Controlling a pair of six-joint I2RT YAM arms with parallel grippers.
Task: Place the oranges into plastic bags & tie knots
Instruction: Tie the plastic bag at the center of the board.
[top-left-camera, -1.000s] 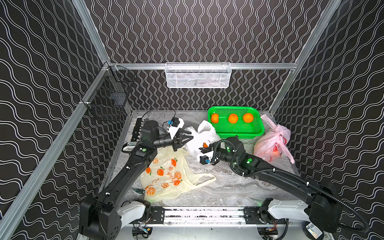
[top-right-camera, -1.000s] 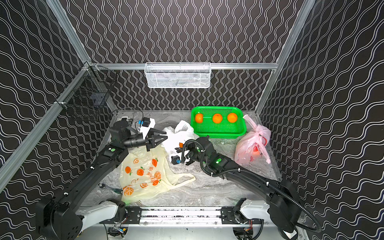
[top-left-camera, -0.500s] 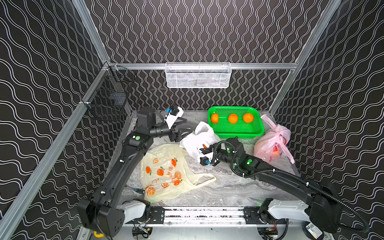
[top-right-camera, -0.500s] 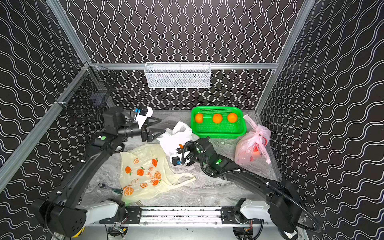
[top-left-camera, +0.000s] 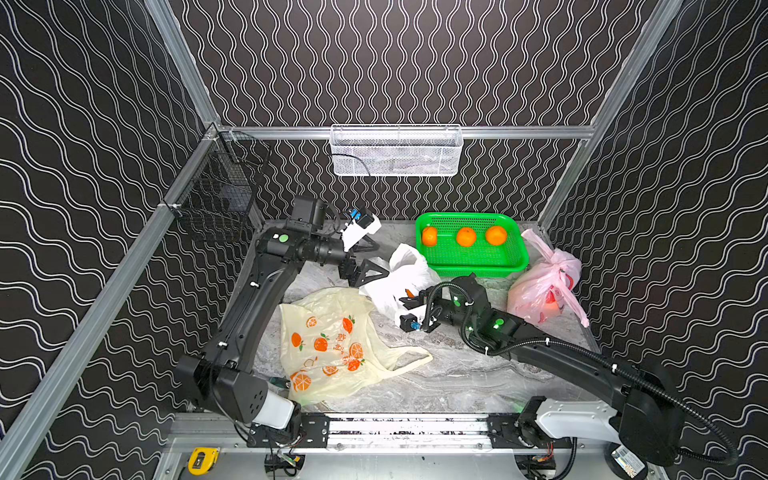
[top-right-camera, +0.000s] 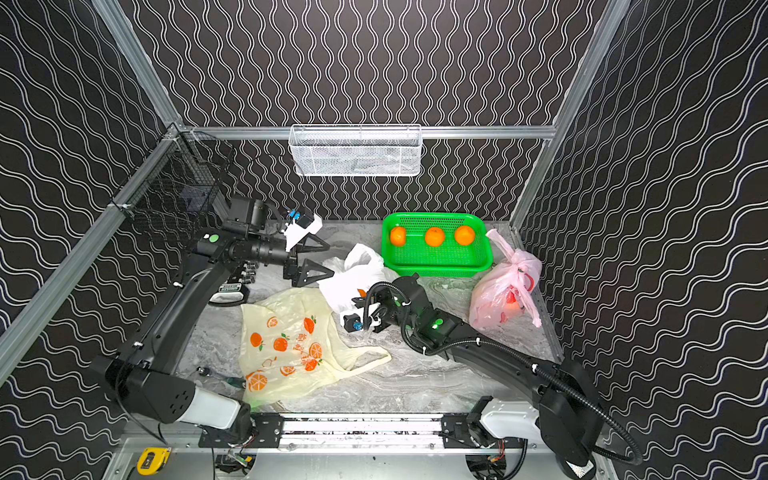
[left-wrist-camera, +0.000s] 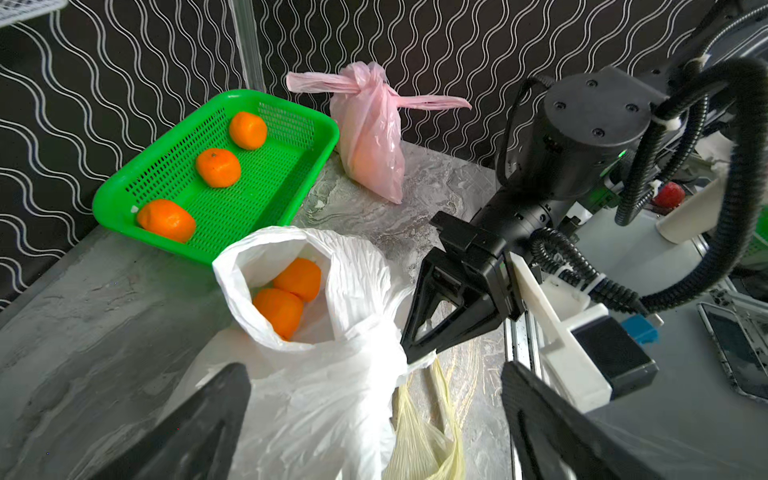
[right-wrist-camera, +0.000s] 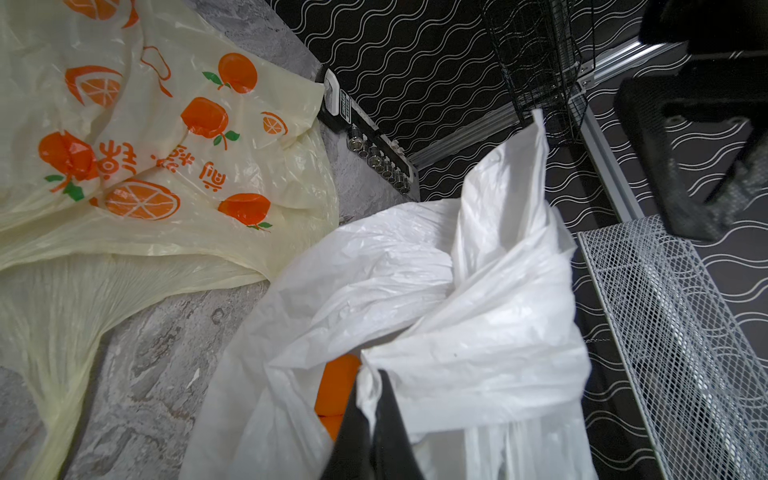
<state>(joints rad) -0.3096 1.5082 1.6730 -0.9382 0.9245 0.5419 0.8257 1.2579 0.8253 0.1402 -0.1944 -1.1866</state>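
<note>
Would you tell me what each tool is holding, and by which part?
The right tool is shut on the white bag, pinching bunched plastic beside its open mouth. The left tool is open and holds nothing.

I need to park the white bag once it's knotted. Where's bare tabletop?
Widest bare patch: the marble between the yellow bag, the right arm and the front rail. A smaller one sits before the green basket, beside the pink bag. Crowded: the middle, where the white bag, yellow bag and right gripper meet.
</note>
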